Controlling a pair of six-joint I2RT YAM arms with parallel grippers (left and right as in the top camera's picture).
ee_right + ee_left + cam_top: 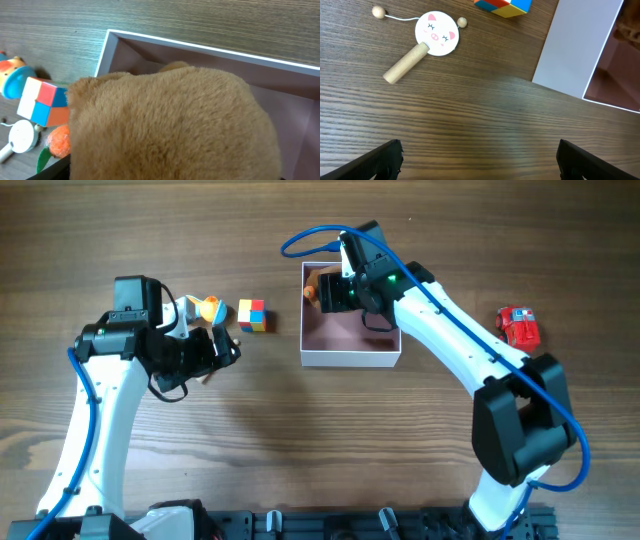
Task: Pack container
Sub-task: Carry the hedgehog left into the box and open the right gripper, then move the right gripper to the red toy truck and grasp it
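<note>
The container [350, 356] is a square white box with a pink inside, at the table's middle. My right gripper [338, 290] hangs over its far left corner, part open around a brown plush toy [170, 125]. The plush fills the right wrist view and hides the fingers; the container's rim [210, 49] shows behind it. My left gripper [226, 350] is open and empty, left of the container. In the left wrist view its fingers [479, 160] spread wide over bare wood, with the container's white wall [575, 45] at the upper right.
A coloured cube [252, 314] [504, 5] [42, 101] lies left of the container. A pig-face rattle drum [436, 33] and a blue-and-yellow toy [207, 308] lie by the left gripper. An orange piece [60, 141] is part of the plush. A red toy car [519, 327] sits far right.
</note>
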